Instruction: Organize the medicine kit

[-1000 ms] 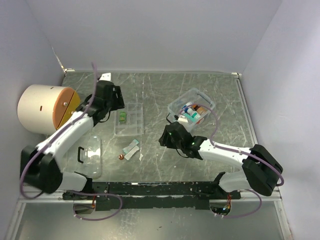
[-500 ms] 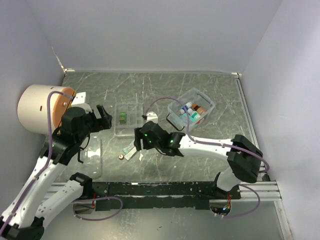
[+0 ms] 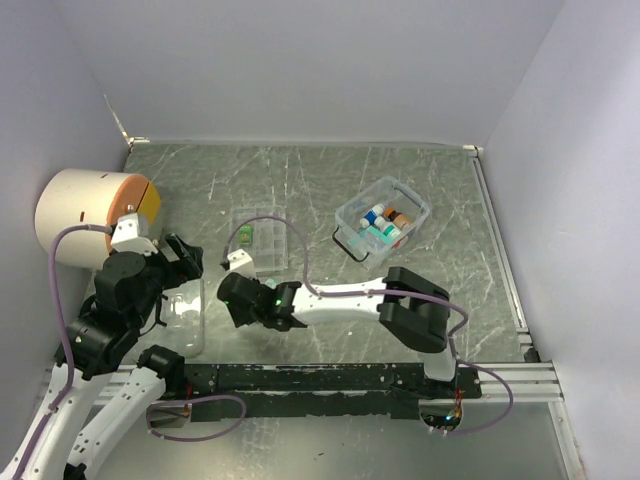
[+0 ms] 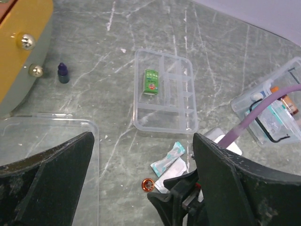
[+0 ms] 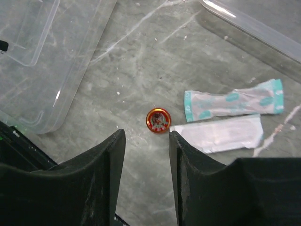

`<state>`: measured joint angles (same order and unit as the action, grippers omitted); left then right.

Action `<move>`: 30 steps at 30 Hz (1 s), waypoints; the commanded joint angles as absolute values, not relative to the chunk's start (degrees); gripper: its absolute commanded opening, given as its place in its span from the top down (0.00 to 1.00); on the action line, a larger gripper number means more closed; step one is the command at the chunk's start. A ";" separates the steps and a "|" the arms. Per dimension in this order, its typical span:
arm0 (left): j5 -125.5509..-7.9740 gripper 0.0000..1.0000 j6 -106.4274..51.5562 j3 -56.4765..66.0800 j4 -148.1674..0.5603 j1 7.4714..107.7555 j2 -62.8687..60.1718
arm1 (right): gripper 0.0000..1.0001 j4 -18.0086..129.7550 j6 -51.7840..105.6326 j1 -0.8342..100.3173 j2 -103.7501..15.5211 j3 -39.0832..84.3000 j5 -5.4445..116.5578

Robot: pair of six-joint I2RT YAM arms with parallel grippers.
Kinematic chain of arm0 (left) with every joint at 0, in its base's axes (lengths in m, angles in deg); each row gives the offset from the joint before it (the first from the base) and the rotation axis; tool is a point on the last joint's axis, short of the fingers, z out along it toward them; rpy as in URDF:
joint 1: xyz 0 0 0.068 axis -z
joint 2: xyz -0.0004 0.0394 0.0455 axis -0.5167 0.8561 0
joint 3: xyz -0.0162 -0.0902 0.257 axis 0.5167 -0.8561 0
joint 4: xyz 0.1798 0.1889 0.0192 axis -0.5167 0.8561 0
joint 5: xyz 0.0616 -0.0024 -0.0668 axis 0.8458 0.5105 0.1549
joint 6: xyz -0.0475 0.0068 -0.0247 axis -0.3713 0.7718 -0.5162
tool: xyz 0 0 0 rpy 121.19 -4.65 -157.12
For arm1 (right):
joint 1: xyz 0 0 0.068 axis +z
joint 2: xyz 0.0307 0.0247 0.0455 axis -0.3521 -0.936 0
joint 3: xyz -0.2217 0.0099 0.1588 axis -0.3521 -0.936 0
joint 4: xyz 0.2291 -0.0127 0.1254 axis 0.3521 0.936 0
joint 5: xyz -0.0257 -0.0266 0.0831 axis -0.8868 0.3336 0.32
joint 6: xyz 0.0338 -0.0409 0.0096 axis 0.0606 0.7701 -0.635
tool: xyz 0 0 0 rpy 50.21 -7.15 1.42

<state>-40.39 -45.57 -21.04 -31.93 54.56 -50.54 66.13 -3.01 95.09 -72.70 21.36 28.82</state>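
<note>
From the medicine kit's case (image 3: 383, 222), back right, the right arm (image 3: 340, 293) had swung over to the loose sachets (image 5: 233, 103) and red tin (image 5: 158, 120), its right gripper (image 5: 146, 141) narrowly parted, empty. The left gripper (image 4: 143, 141) had backed off the divided tray (image 4: 164, 96), wide open: tin next, I guessed.

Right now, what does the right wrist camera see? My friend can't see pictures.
Two black jaws stand apart above a small red round tin on the grey table. A teal-spotted packet and a white packet lie to its right; a clear lid lies upper left.
</note>
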 commanded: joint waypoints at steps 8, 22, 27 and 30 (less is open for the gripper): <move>-33.67 0.02 -48.47 -20.18 -29.29 54.40 -53.60 | 0.54 77.25 -8.73 95.67 -83.36 32.92 23.17; -32.14 0.02 -48.99 -20.08 -28.99 54.41 -52.79 | 0.62 79.49 -7.93 95.75 -86.95 35.25 22.28; -32.25 0.01 -48.92 -20.16 -29.16 54.32 -52.18 | 0.65 79.97 -7.67 95.76 -86.49 34.60 23.08; -32.58 0.02 -48.82 -20.18 -29.25 54.27 -51.76 | 0.65 79.11 -7.37 95.76 -86.00 33.55 23.58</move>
<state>-33.11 -48.87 -21.04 -28.96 54.56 -52.53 79.07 -8.00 95.59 -85.49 34.30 23.25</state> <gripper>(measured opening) 0.983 0.354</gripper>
